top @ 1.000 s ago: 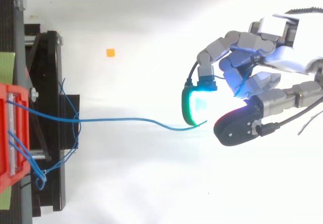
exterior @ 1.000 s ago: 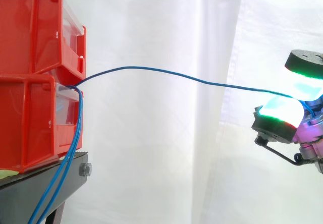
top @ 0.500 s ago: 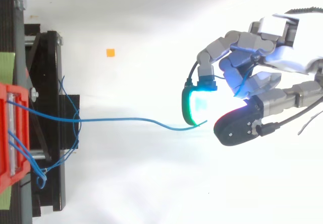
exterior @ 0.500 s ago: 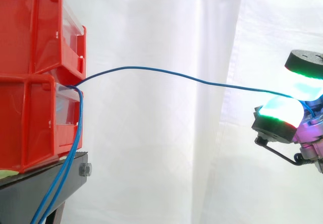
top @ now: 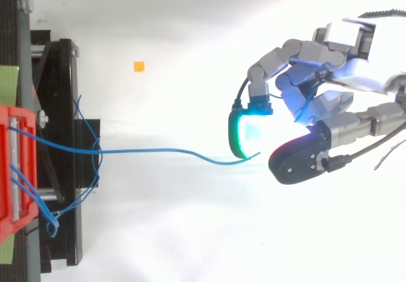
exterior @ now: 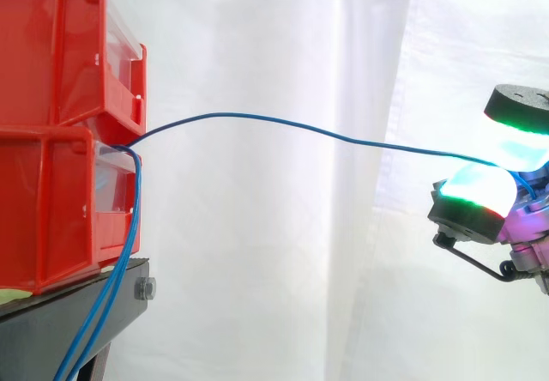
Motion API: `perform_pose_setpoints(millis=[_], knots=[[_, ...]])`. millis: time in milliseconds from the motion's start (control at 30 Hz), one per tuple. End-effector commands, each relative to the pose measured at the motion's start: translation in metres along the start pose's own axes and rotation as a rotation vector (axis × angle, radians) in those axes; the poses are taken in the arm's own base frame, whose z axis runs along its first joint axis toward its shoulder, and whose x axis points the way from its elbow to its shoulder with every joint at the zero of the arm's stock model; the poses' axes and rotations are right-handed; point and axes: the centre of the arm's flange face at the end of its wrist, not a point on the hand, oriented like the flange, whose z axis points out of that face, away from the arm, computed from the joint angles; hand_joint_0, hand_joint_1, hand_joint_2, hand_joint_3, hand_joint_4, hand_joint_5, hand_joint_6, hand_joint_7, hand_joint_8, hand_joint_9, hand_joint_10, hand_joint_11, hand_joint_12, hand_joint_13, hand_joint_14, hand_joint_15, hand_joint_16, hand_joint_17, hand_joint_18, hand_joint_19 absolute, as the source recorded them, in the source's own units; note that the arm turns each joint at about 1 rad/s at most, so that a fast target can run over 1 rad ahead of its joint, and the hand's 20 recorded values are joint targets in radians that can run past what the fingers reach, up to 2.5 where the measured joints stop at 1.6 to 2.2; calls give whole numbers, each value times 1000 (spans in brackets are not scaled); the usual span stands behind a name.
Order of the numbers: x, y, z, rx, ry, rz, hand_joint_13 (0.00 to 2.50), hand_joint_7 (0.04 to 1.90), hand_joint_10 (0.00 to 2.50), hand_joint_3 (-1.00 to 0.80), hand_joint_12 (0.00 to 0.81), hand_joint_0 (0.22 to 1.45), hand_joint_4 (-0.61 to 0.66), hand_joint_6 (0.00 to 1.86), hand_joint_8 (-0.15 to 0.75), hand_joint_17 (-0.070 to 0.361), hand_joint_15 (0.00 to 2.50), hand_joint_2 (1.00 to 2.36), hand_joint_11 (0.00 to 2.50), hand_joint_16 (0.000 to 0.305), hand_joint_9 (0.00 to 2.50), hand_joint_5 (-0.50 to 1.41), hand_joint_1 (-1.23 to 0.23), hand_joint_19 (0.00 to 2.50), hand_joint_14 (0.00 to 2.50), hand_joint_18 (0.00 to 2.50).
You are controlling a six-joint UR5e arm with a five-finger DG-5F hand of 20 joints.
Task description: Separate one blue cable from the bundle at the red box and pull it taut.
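Blue cable (exterior: 257, 117) pinched in hand (top: 307, 94), slack arc to red bins (exterior: 51, 201).

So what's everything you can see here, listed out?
bins: two, red, stacked on the stand at the left
pulled cable: one, blue, running slack from the bins to the hand
loose cables: at least two, blue, hanging from the lower bin past the stand
stand: one, black, under the bins
marker: one, orange, small square on the white surface
curtain: one, white, behind everything
hand: one, grey, at the right, fingers pinching the pulled cable
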Motion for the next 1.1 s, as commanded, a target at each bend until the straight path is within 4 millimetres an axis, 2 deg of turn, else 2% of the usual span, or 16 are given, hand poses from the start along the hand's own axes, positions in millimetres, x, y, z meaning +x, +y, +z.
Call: perform_pose_setpoints(millis=[0, 1067], knots=[[0, 0, 0, 0, 0, 0, 1038, 1149, 2500, 37, 409, 655, -75, 941, 367, 114, 1430, 1018, 1726, 51, 733, -108, -834, 1424, 2500, 1583], [0, 0, 0, 0, 0, 0, 1037, 1167, 2500, 41, 406, 655, -71, 939, 365, 114, 1429, 1018, 1707, 51, 734, -109, -833, 1437, 2500, 1590]])
